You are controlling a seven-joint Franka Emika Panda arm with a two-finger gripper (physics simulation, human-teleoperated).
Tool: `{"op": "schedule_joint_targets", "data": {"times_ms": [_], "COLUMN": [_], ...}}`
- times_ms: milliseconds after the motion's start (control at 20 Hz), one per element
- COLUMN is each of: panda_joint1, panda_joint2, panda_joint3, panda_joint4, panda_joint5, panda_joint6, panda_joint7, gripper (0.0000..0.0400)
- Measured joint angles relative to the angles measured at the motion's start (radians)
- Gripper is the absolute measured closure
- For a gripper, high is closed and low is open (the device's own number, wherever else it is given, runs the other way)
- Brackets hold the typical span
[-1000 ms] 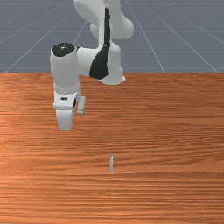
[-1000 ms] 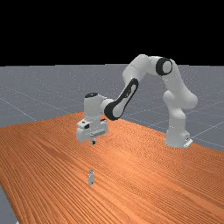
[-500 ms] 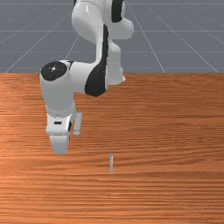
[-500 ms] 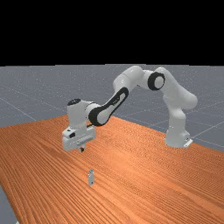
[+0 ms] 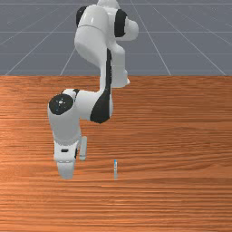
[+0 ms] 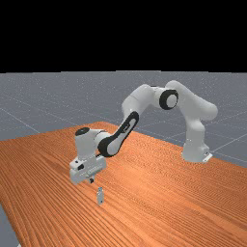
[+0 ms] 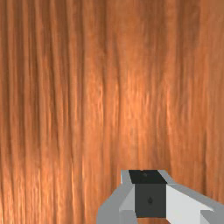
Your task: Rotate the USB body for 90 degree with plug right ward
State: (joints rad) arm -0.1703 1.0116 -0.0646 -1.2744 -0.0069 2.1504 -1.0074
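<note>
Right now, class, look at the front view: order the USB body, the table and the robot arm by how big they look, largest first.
1. Table
2. Robot arm
3. USB body, just a thin sliver

The gripper (image 6: 91,180) points downward, the arm bent behind it.
Right above the gripper sits the white wrist (image 6: 86,144); beside that, the forearm (image 6: 128,126) slants upward, and the base (image 6: 194,150) stands well apart.
</note>
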Motion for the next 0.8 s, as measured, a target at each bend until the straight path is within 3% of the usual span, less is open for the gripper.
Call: {"op": "schedule_joint_targets", "data": {"times_ms": [100,150,800], "panda_joint1": [0.001,0.009,0.188], "panda_joint2": [0.048,-0.007,-0.056], "panda_joint3": [0.0,-0.004,0.012], "panda_joint4": [0.062,-0.054,-0.143], "panda_joint5": [0.0,0.02,0.026], "panda_joint6": [-0.024,0.1,0.133], "panda_joint7": [0.002,0.061,0.281], "gripper": [0.04,0.04,0.04]}}
